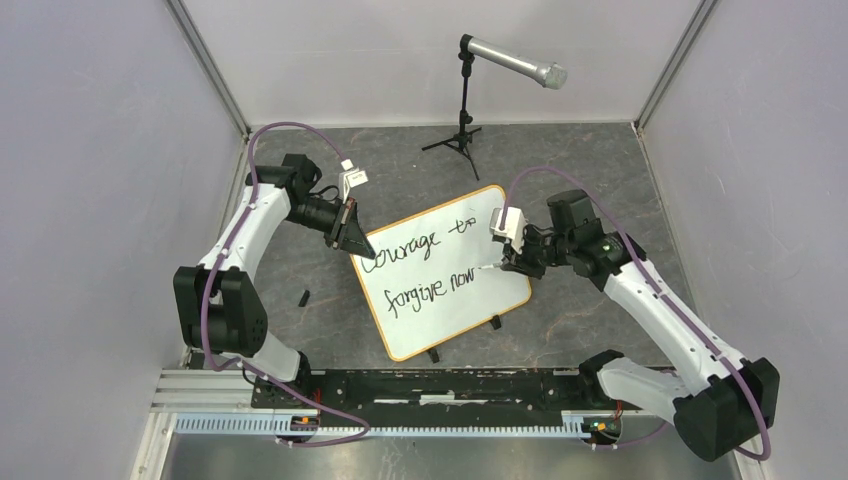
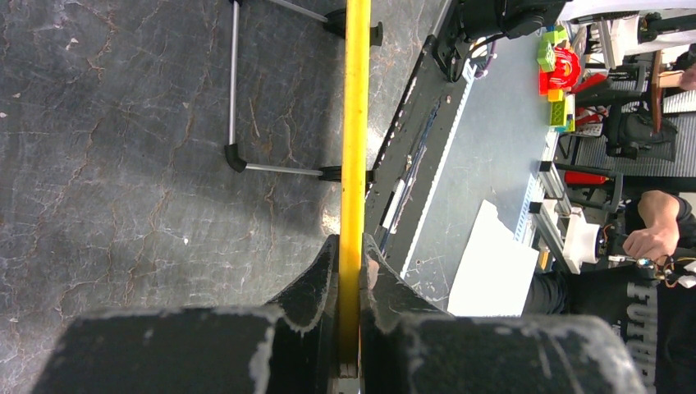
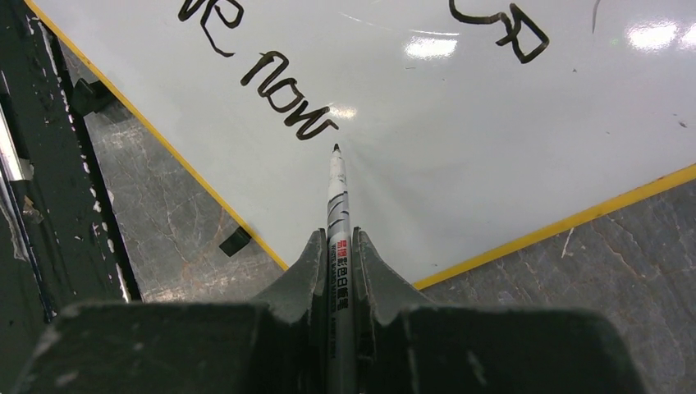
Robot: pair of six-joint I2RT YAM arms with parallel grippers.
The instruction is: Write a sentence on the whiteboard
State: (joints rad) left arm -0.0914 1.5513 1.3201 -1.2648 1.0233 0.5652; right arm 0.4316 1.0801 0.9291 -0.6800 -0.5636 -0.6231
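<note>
The whiteboard is raised above the dark table, turned at an angle, in the middle of the scene between the two arms. Its two black clip feet are seen along its near right edge. The sentence is written on it in black in two lines and is read as "Courage to" above "forgive now".

The left gripper is clenched on the orange rim at the board's left corner. In the left wrist view the rim is seen edge-on, pinched between the two fingers.

The right gripper is held over the board's right part, and a thin marker is clamped between its fingers, pointing down and left toward the writing. In the right wrist view the black tip is placed just beside the last letter of "now", past the end of the second line. Whether the tip is touching the surface cannot be told.

A small black object is seen on the table left of the board. A microphone on a stand is set at the far side, well apart from the board.
</note>
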